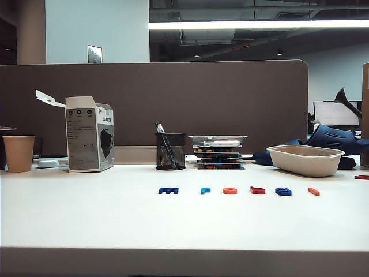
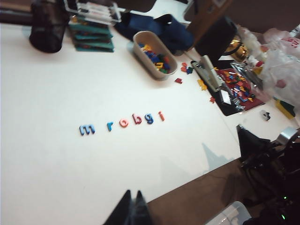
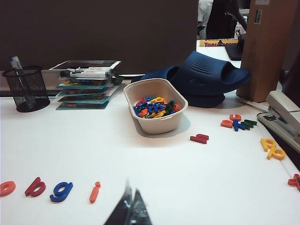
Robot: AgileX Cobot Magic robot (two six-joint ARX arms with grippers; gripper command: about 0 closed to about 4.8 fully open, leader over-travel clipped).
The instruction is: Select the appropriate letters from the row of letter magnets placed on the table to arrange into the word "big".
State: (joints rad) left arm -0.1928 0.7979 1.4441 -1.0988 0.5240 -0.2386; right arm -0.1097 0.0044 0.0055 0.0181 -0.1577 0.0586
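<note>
The row of letter magnets lies on the white table [image 1: 86,219]: dark blue "m" [image 1: 168,190], light blue "r" [image 1: 205,190], orange ring [image 1: 230,191], red "b" [image 1: 258,190], dark blue "g" [image 1: 283,191], orange "i" [image 1: 313,191]. No arm shows in the exterior view. My left gripper [image 2: 132,192] is shut and empty, high above the table's front edge, well short of the row [image 2: 123,123]. My right gripper [image 3: 132,191] is shut and empty, raised over the table, well short of the "i" [image 3: 94,192], "g" [image 3: 61,191] and "b" [image 3: 35,187].
A mesh pen cup [image 1: 170,151], a stack of flat boxes [image 1: 219,151] and a beige bowl [image 1: 305,160] of spare letters stand behind the row. A cardboard box [image 1: 89,134] and paper cup [image 1: 18,153] are at the left. Blue slippers [image 3: 211,75], a stapler [image 3: 281,110] and loose letters [image 3: 199,138] lie right.
</note>
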